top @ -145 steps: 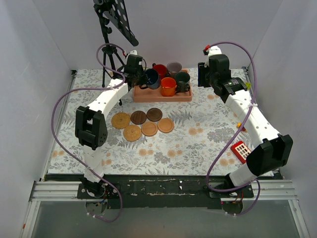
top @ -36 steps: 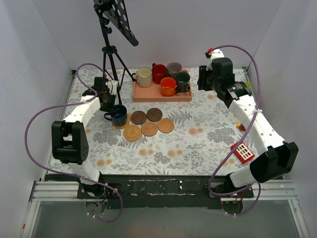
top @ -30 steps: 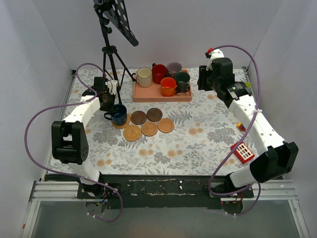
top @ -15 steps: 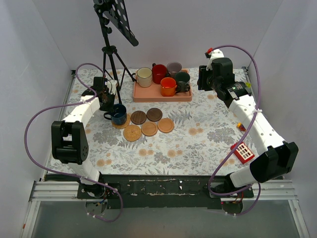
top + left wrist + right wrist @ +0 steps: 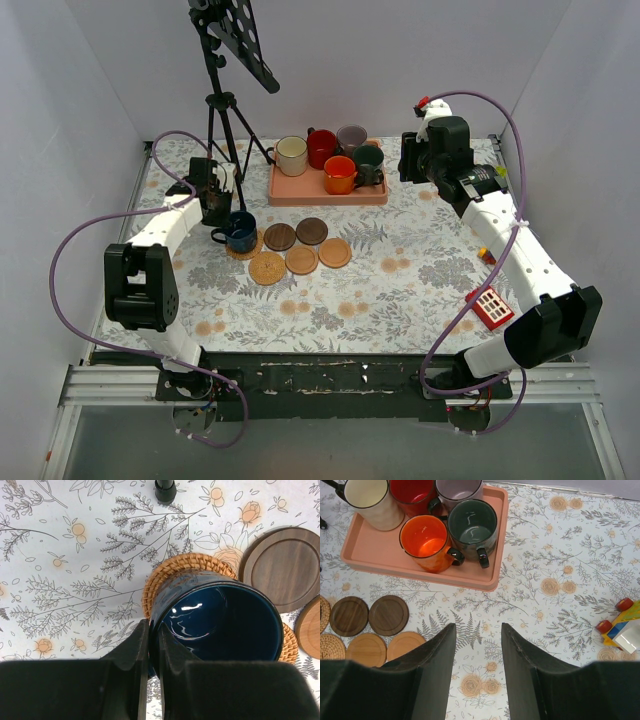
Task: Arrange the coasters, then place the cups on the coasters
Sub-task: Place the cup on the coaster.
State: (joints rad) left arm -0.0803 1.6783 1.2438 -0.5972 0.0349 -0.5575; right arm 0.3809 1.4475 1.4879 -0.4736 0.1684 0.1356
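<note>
The navy blue cup (image 5: 220, 615) stands on a woven coaster (image 5: 185, 562) at the left end of the coaster group. My left gripper (image 5: 153, 630) is shut on its rim, one finger inside and one outside; from above, the left gripper (image 5: 215, 205) sits just behind the navy cup (image 5: 240, 232). Two dark brown coasters (image 5: 279, 237) (image 5: 312, 231), two tan ones (image 5: 302, 260) (image 5: 335, 252) and a woven one (image 5: 267, 268) lie bare. The cream (image 5: 370, 500), red (image 5: 412, 492), grey-lilac (image 5: 457, 490), orange (image 5: 426, 542) and dark green (image 5: 472, 527) cups stand on the pink tray (image 5: 495, 555). My right gripper (image 5: 478, 627) hangs open and empty right of the tray.
A black tripod stand (image 5: 225, 100) rises behind the left gripper, and one of its feet (image 5: 165, 490) is close to the navy cup. A red toy block (image 5: 488, 305) and a small toy car (image 5: 620, 625) lie at the right side of the table.
Since the oldest frame the left arm has carried the navy cup from the tray down onto the woven coaster. Over the last second the left gripper has moved slightly.
</note>
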